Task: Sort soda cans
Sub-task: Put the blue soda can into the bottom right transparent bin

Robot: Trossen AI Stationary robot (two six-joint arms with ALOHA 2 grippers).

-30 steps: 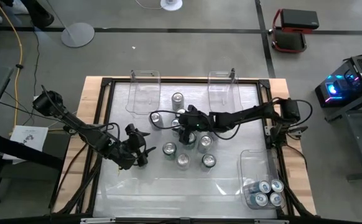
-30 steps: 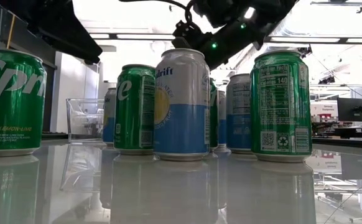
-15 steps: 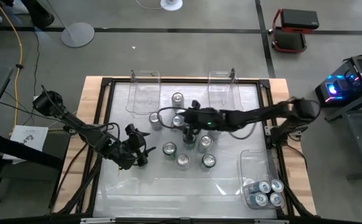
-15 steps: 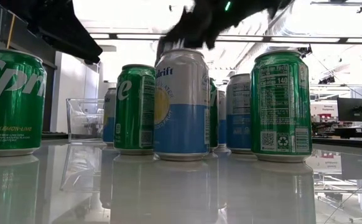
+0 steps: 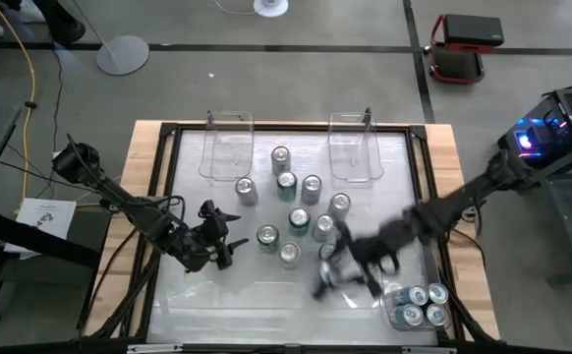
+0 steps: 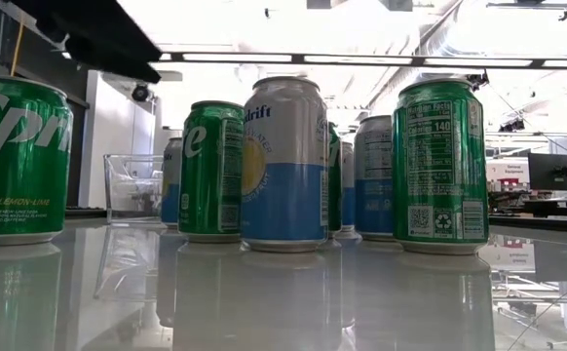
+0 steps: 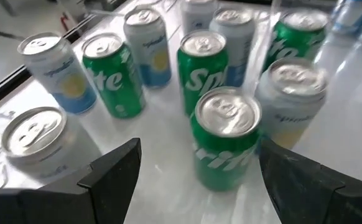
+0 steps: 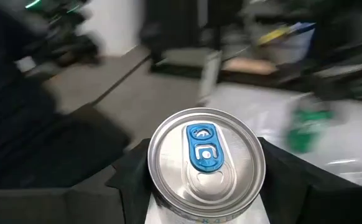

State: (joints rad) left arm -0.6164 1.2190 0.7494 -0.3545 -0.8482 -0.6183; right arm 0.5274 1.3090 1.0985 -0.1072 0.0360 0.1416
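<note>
The right gripper (image 8: 204, 186) is clamped on a soda can (image 8: 204, 160), the silver lid with its blue tab filling the wrist view and a dark finger (image 8: 128, 180) pressed to each side of it. From above, that arm is a blur at about five o'clock on the table (image 5: 193, 290), its gripper (image 5: 337, 275) just beside the clear bin (image 5: 392, 258) at the near right corner, where four cans (image 5: 421, 304) already sit. The carried can itself is lost in the blur in the overhead view. Over at eight o'clock, the left gripper (image 5: 219, 236) hovers low with its fingers spread wide and nothing between them; through its wrist camera the two dark fingers (image 7: 116, 171) frame a green can (image 7: 226, 138) standing upright just ahead, untouched. The main cluster of cans (image 5: 301, 211) stands upright around the table's centre, green ones mixed with blue-and-silver ones, nine or so by the overhead count. Two more clear bins (image 5: 227, 146) lie at the twelve o'clock edge. At table height, a blue-and-silver can (image 6: 284, 164) stands front and centre with green cans (image 6: 439, 166) flanking it.
</note>
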